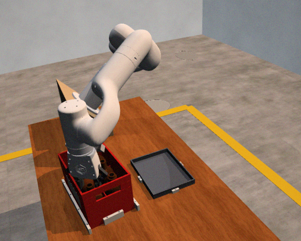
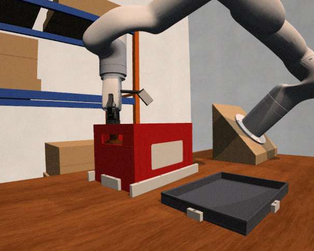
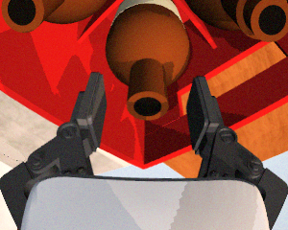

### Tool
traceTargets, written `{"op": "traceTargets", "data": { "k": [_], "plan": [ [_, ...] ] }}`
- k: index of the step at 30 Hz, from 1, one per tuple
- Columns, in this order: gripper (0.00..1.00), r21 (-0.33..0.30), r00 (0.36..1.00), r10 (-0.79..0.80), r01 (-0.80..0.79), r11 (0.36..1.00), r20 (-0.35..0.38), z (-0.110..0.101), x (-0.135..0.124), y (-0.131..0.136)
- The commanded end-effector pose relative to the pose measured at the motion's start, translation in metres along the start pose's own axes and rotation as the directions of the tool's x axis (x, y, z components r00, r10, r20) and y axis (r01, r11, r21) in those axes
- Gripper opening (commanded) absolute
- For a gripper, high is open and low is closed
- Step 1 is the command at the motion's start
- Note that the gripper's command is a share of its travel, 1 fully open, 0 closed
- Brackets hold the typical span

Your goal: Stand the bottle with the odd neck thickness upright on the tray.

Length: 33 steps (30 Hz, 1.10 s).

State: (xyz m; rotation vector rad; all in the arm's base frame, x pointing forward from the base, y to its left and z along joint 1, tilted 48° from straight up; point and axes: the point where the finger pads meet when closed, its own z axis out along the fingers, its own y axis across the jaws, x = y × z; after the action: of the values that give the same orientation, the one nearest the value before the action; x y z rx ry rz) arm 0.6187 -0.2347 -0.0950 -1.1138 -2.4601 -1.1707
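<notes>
A red crate (image 1: 111, 202) (image 2: 141, 151) (image 3: 29, 57) holds several brown bottles; their necks (image 1: 111, 176) (image 1: 90, 185) show over its dividers. My gripper (image 1: 92, 181) (image 2: 113, 117) (image 3: 147, 89) points straight down into the crate's top, at rim height. It is open. In the wrist view its two fingers flank the neck of the middle bottle (image 3: 147, 38) with gaps on both sides, touching nothing. The dark grey tray (image 1: 163, 193) (image 2: 214, 216) lies empty to the crate's right.
Pale blocks (image 1: 113, 216) (image 2: 162, 179) hold the crate in place and small clips (image 2: 194, 214) hold the tray. The arm's wedge-shaped base (image 2: 230, 140) stands at the table's back. Shelving with cardboard boxes (image 2: 67, 158) stands behind the table.
</notes>
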Motion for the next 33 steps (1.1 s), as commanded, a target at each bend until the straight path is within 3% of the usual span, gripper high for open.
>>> {"op": "traceTargets", "data": {
  "k": [1, 27, 28, 33],
  "plan": [
    [0.65, -0.001, 1.0, -0.001, 0.001, 1.0, 0.002, 0.0021, -0.0006, 0.0005],
    [0.65, -0.001, 1.0, -0.001, 0.001, 1.0, 0.002, 0.005, -0.0007, 0.0005],
    [0.0, -0.001, 1.0, -0.001, 0.001, 1.0, 0.002, 0.005, -0.0007, 0.0005],
    [0.0, -0.001, 1.0, -0.001, 0.001, 1.0, 0.002, 0.005, -0.0007, 0.0005]
  ]
}}
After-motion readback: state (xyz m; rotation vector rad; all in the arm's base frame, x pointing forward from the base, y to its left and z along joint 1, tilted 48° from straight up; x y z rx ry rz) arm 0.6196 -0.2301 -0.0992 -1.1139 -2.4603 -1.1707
